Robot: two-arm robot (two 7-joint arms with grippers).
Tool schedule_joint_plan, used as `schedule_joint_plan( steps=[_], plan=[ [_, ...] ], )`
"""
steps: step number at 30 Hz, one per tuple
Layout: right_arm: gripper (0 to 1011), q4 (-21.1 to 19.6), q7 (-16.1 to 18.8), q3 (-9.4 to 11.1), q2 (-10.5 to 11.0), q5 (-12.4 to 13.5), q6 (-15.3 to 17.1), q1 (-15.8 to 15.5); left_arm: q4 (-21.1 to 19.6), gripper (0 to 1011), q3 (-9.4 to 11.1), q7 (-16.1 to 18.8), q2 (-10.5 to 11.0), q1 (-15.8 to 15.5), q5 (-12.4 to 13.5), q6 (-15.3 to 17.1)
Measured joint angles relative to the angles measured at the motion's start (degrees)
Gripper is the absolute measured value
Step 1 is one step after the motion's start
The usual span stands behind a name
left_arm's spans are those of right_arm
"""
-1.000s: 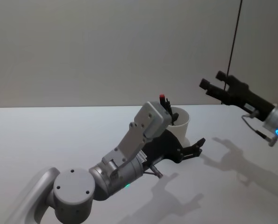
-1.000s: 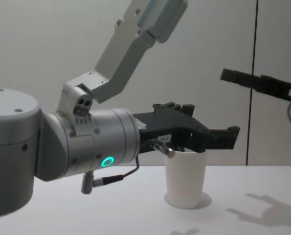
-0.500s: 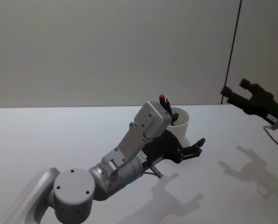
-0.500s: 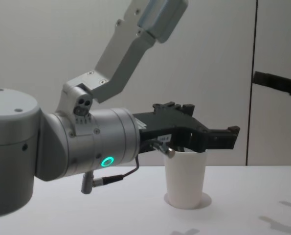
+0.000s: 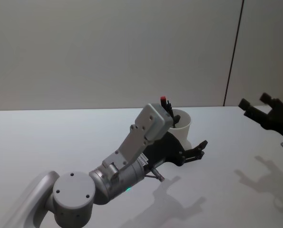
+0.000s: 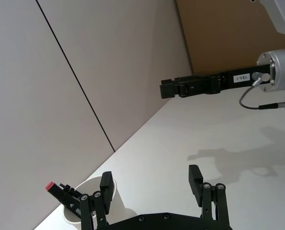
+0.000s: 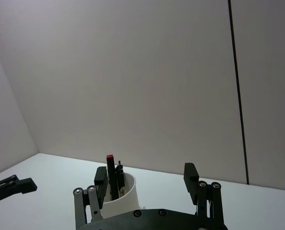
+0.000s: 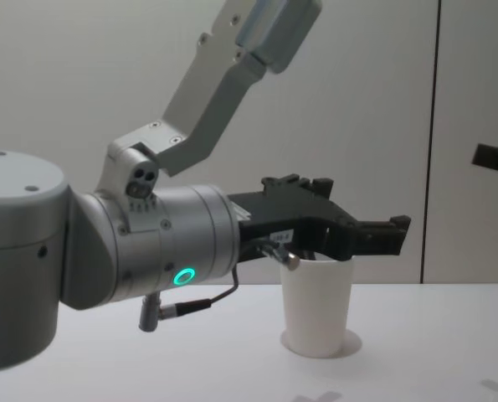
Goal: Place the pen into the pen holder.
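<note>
- The table (image 5: 46, 137) is a plain white surface running back to a grey wall; wide bare stretches lie on the robot's left of the pen holder and between the pen holder and the right gripper, crossed there by arm shadows.
- The left arm (image 8: 148, 251) covers much of the chest view and, in the head view, hides the near-left side of the pen holder and the table under it.
- The left gripper (image 5: 200, 151) is held just beside the pen holder on its near right side, at rim height in the chest view, with its 2 fingers (image 6: 195, 178) spread apart and nothing between them.
- The right gripper (image 5: 255, 108) hangs above the table's right side, well apart from the pen holder, cut off by the right edge in the head view and nearly out of frame in the chest view (image 8: 493, 157); its 2 fingers (image 7: 191, 175) stand apart and empty.
- The pen holder (image 8: 316, 303), a white paper cup, stands upright on the table near the middle; its base is clear in the chest view.
- The pen (image 5: 167, 106) stands inside the pen holder, leaning on the rim; its dark upper part and red tip stick out above, the rest is hidden by the cup wall.
</note>
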Motion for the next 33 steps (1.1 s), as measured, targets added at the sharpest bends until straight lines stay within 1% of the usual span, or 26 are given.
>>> schedule_joint_plan(
  steps=[6, 12, 21, 26, 30, 33],
  plan=[
    [1002, -2.11, -1.96, 0.27, 0.49, 0.56, 0.47, -2.36, 0.00, 1000, 0.00, 0.00, 0.00, 0.00, 0.00, 0.00],
    [1001, -3.35, -3.30, 0.31, 0.75, 0.90, 0.82, -3.87, 0.00, 1000, 0.00, 0.00, 0.00, 0.00, 0.00, 0.00],
    [1001, -4.36, -4.39, 0.30, 0.95, 1.17, 1.08, -5.08, 0.00, 1000, 0.00, 0.01, 0.00, 0.00, 0.00, 0.00],
    [1001, -4.51, -4.54, 0.28, 0.97, 1.19, 1.12, -5.22, 0.00, 1000, 0.00, 0.05, 0.02, 0.00, 0.00, 0.00],
    [1002, -4.95, -5.12, 0.06, 0.92, 0.69, 1.11, -5.52, -0.06, 1000, 0.00, 0.66, 0.25, 0.11, -0.20, -0.09],
    [1002, -5.75, -6.34, -0.35, 0.78, -0.30, 1.00, -6.06, -0.20, 1000, 0.00, 1.91, 0.68, 0.35, -0.62, -0.39]
  ],
)
